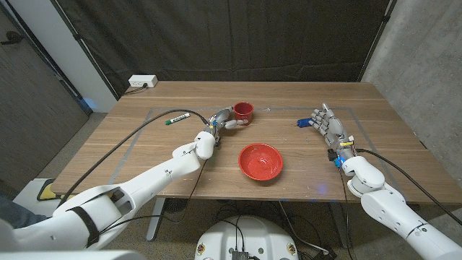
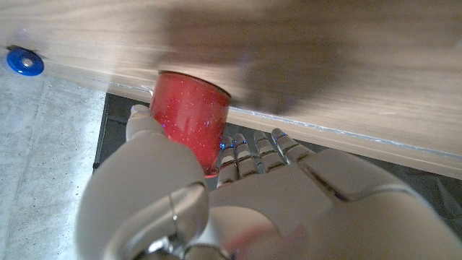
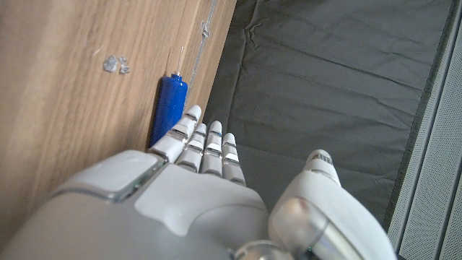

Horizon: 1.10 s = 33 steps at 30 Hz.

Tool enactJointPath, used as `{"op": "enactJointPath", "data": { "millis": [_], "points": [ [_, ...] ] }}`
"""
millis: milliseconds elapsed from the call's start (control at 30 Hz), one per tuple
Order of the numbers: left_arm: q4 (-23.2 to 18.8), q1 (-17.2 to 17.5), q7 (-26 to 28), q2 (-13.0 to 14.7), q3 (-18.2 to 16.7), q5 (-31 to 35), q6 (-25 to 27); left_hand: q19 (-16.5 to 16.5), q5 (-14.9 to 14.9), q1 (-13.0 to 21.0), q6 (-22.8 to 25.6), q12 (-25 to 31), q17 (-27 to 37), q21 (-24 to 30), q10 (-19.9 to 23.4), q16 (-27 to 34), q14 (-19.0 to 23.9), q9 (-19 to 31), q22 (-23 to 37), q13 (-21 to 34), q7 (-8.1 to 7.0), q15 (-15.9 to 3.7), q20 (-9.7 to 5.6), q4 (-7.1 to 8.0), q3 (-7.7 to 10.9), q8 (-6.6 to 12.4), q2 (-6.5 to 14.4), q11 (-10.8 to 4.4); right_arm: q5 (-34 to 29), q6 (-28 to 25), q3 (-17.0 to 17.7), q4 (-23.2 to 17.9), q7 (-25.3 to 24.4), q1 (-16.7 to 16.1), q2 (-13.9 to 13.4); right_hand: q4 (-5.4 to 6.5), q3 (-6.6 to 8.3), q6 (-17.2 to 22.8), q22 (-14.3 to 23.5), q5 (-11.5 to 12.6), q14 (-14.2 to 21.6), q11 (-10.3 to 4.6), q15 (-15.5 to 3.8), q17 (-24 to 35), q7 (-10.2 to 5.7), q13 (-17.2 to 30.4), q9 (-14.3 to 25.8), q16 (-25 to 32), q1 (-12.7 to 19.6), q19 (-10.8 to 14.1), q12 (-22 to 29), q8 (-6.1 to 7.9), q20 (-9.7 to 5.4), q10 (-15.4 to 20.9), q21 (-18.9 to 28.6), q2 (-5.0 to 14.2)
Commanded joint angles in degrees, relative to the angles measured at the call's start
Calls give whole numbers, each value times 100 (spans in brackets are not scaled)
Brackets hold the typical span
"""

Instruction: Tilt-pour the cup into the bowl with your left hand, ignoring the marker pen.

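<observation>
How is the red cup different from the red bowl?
The red cup is narrow and tall-sided; the red bowl is wide and shallow. The cup stands farther back on the table, the bowl nearer the robot. The left hand has its fingers around the cup, while nothing touches the bowl. Both are red, and both stand upright.

The cup (image 1: 243, 111) at about 12 o'clock on the table (image 1: 180, 97) is red, with a fine glitter speckle in the left wrist view, and the bowl (image 1: 260, 161) at 6 o'clock is plain red. The pen (image 1: 176, 118) at 10 o'clock is white with a green cap; a blue object (image 1: 299, 123) lies at 2 o'clock. Both hands (image 1: 224, 121) (image 1: 326, 124) are white and grey, the table brown woodgrain, the backdrop (image 1: 238, 36) black.
</observation>
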Motion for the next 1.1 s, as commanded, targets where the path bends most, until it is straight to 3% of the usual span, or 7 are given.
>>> {"op": "enactJointPath", "data": {
  "millis": [33, 367, 533, 600, 667, 800, 1100],
  "points": [
    [413, -288, -209, -221, 216, 16, -174, -29, 10, -7, -2, 16, 17, 2, -12, 20, -15, 5, -6, 31, -18, 6, 6, 6, -51, 30, -23, -8, 13, 26, 45, -9, -36, -73, 11, 2, -3, 35, 23, 38, 42, -7, -8, 17, -37, 24, 15, 25, 7, 25, 42, 19, -4, 66, 7, 66],
    [1087, -352, 351, -677, 223, -118, -681, 249, 56, 160, 426, 218, -9, 151, 428, 172, 398, 3, -14, 22, -121, -182, -228, -64, -39, 220, 24, -135, 54, -59, 87, -76, -39, -148, -58, 1, -7, 42, 23, 38, 62, -2, -9, 17, -41, 24, 16, 31, 7, 33, 54, 22, 1, 98, 10, 67],
    [1308, -239, 856, -944, 40, -369, -836, 1362, 41, 982, 1750, 484, -29, 436, 1802, 353, 1716, -12, -23, -2, -344, -554, -467, -388, 288, 578, 406, -536, 69, -119, 129, -162, -81, -236, -111, 1, -7, 44, 23, 38, 72, -4, -8, 17, -38, 24, 16, 34, 7, 43, 53, 23, 5, 98, 13, 69],
    [1336, -219, 949, -985, 13, -423, -863, 1790, -63, 1232, 2202, 519, -37, 535, 2282, 371, 2199, -18, -21, -9, -425, -626, -540, -469, 405, 673, 470, -606, 73, -134, 143, -189, -94, -271, -126, 2, -8, 50, 23, 38, 74, -8, -7, 17, -44, 24, 16, 34, 5, 46, 53, 25, 6, 98, 14, 70],
    [1389, -219, 1046, -1018, 9, -440, -916, 2010, -156, 1406, 2608, 543, -40, 580, 2635, 375, 2520, -23, -17, -14, -498, -695, -516, -499, 523, 768, 546, -542, 75, -143, 155, -214, -108, -303, -134, 2, -9, 54, 23, 38, 74, -6, -12, 17, -53, 24, 16, 33, 5, 49, 55, 26, 1, 104, 15, 70],
    [1374, -186, 1142, -998, -7, -479, -994, 2507, -307, 1745, 3582, 572, -43, 697, 3501, 392, 3372, -52, -6, -20, -479, -828, -569, -451, 917, 949, 672, -642, 70, -169, 167, -260, -128, -347, -152, 1, -10, 61, 24, 38, 83, -3, -6, 17, -57, 24, 16, 36, 5, 55, 55, 29, 1, 106, 17, 71],
    [974, -28, 1090, -757, -103, -557, -914, 2628, -348, 1811, 3804, 520, -39, 718, 3723, 340, 3593, -66, -5, -22, -412, -812, -532, -358, 1113, 925, 702, -583, 39, -171, 128, -278, -105, -340, -136, 1, -12, 71, 24, 38, 88, -9, -15, 17, -60, 24, 16, 35, 5, 61, 58, 32, 3, 116, 18, 71]
  ]
}}
